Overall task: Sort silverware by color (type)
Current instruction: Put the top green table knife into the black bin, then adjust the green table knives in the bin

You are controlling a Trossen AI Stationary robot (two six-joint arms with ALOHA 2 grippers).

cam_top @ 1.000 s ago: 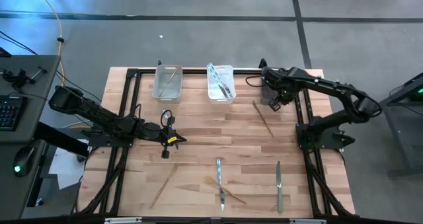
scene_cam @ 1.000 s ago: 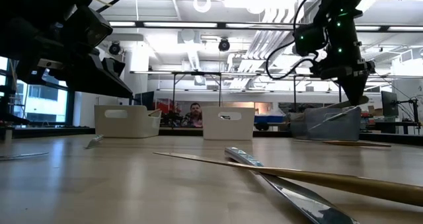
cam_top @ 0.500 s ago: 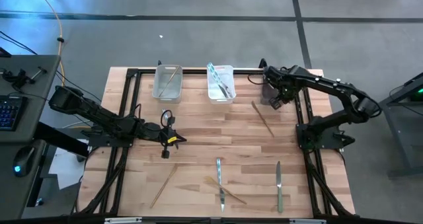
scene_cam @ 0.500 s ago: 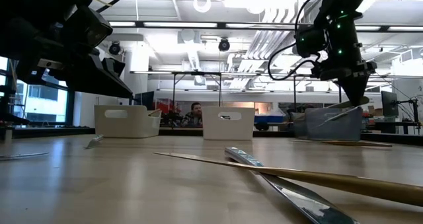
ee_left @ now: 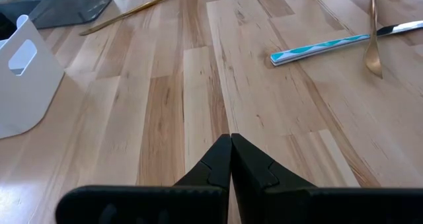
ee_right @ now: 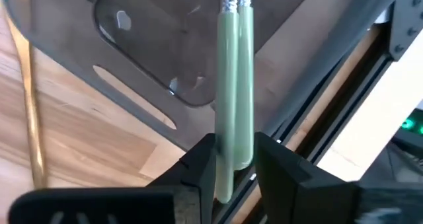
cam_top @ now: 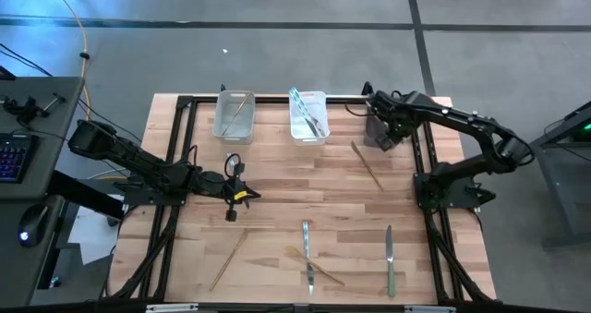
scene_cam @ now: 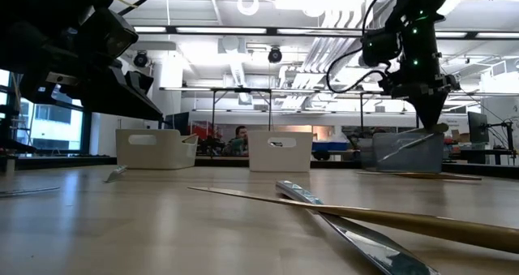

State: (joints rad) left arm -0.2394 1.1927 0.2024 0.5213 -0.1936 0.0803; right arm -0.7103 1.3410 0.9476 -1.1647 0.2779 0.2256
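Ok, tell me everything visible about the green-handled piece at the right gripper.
The green-handled piece is slim cutlery with a pale green, matte handle that meets a silvery ribbed collar; its working end is out of view. It seems to be two such handles side by side. It runs lengthwise between the right gripper's parted fingers, its butt end between them, over the dark translucent bin at the table's far right edge. Whether the fingers grip it is unclear.

Right arm reaches from its base at the table's right side toward the far right corner, wrist bent down, right gripper [cam_top: 381, 139] pointing down near the far edge; fingers [ee_right: 281, 168] parted a bit, a gap showing between them. Left arm stretches low from the left side toward mid-table, left gripper [cam_top: 231, 215] well above the surface, fingertips [ee_left: 246, 163] pressed together, holding nothing.
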